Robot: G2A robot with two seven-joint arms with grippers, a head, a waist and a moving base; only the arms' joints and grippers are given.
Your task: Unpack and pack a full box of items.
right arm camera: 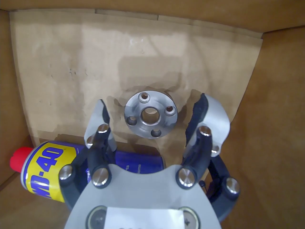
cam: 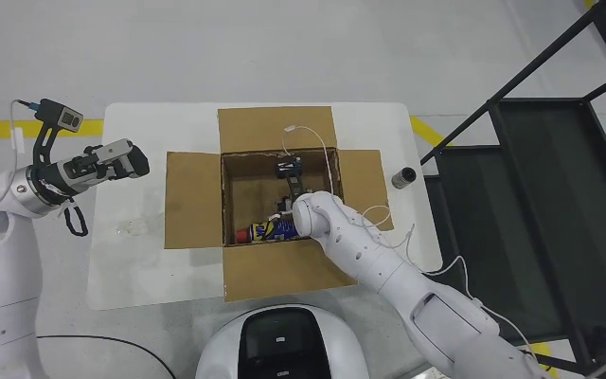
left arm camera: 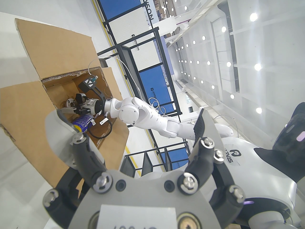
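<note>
Right wrist view shows a flange (right arm camera: 150, 113) beneath open right jaws; left jaws open.

Right arm (cam: 379, 256): glossy white shell, rounded segments, silver ring at wrist. Thin white cable (cam: 327, 156) looped along it. Left arm (cam: 24, 189): same white shell, black cable loop (cam: 74, 220) hung at wrist, black camera bracket (cam: 43, 142) topped by grey box. Right gripper (right arm camera: 152, 101): grey plate (right arm camera: 143, 191), black links, silver curved fingers (right arm camera: 218, 117) lined with black pads, round-headed screws (right arm camera: 185, 177), white label (right arm camera: 143, 216). Left gripper (left arm camera: 131, 117) built alike. Torso (cam: 222, 355): white, black panel set in top.
</note>
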